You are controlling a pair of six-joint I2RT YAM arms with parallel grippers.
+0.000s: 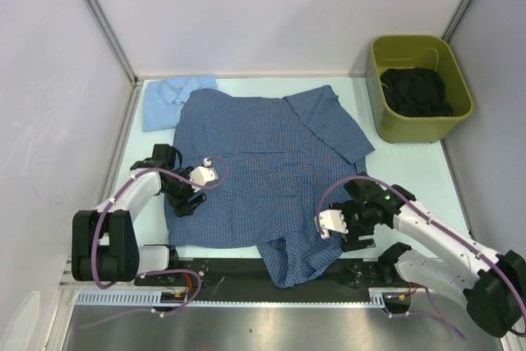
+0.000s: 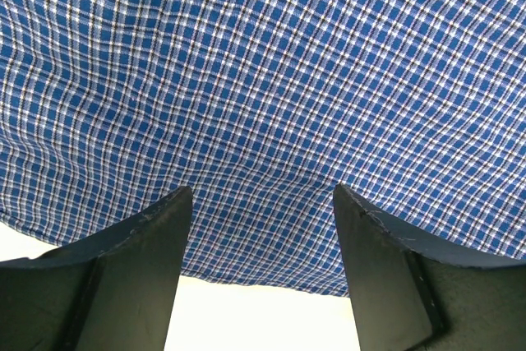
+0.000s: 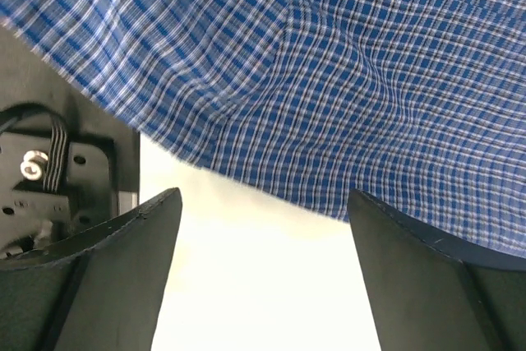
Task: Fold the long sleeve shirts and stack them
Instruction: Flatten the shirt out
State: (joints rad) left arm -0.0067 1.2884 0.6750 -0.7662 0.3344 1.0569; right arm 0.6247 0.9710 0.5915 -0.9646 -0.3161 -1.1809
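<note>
The medium blue checked shirt lies spread across the middle of the table, its lower part hanging over the near edge. The pale blue shirt lies folded at the back left, partly under the checked one. My left gripper is open at the shirt's left edge; in the left wrist view the checked cloth spans between and beyond the fingers. My right gripper is open at the shirt's lower right edge; in the right wrist view the cloth's hem lies just ahead of the fingertips.
An olive green bin with dark cloth inside stands at the back right. White walls close off the left, back and right. A black rail runs along the near table edge.
</note>
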